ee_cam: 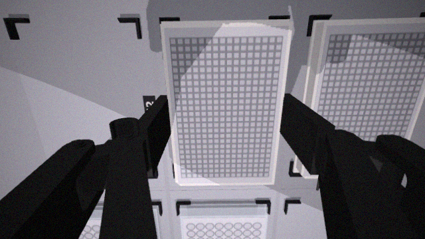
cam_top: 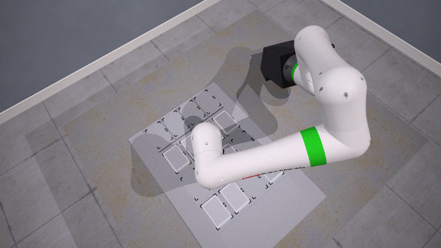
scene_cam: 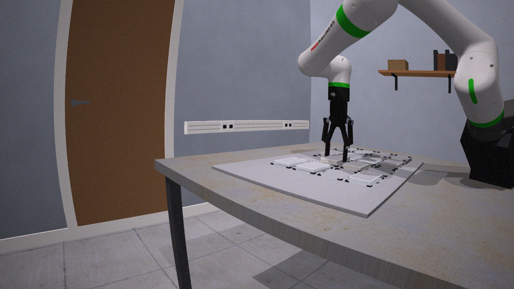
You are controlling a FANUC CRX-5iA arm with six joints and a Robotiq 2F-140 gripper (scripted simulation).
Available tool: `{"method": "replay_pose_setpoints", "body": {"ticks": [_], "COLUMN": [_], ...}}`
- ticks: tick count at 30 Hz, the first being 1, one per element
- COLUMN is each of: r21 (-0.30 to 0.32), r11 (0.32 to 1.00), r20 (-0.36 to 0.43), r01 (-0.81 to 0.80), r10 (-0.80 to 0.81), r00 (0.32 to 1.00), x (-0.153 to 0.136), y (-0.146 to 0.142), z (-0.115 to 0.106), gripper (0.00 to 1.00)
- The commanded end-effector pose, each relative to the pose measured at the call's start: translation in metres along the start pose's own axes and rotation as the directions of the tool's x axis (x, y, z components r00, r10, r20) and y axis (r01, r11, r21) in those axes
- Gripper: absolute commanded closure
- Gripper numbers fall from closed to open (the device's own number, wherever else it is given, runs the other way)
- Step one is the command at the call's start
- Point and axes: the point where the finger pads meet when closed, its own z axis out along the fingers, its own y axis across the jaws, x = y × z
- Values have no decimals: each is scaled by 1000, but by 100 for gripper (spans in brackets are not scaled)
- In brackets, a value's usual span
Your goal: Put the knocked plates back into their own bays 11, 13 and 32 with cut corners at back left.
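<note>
Gripper: the Robotiq 2F-140 gripper [scene_cam: 335, 158] [ee_cam: 224, 111] points straight down over the deck, its two fingers clamped on a 384-well plate.
Held plate: the sealed 384-well plate [scene_cam: 334, 159] [ee_cam: 226, 109] lies directly between the fingers, one against each long side; its long sides run past the fingertips at both ends.
Plate location: at bay 32; the upper end overlaps that bay's corner pieces [ee_cam: 170, 20] in the wrist view. Whether it is fully seated on the floor cannot be told.
Plate attitude: roughly level, with the lower left corner cut in the wrist view.
Right of the grip, wrist view: a second 384-well plate [cam_top: 229, 149] [scene_cam: 356, 165] [ee_cam: 368, 83], at bay 22, stands beside the held one, a gap between them, with the finger reaching down there.
Below the grip, wrist view: a 96-well plate [ee_cam: 224, 229] sits in the next column, apart from the held plate.
Top view: the arm [cam_top: 262, 160] hides the gripper and held plate.
Other knocked plates' bays: a plate [cam_top: 226, 122] is at bay 13, another [cam_top: 273, 176] [scene_cam: 364, 178] at bay 11, both away from the gripper.
</note>
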Motion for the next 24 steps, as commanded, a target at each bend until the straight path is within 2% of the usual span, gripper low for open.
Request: {"method": "replay_pose_setpoints", "body": {"ticks": [1, 24], "r21": [1, 1], "r11": [1000, 1000], "r20": [-1, -1], "r01": [0, 0], "r10": [0, 0], "r00": [1000, 1000], "x": [0, 0], "y": [-1, -1], "z": [0, 4], "gripper": [90, 90]}}
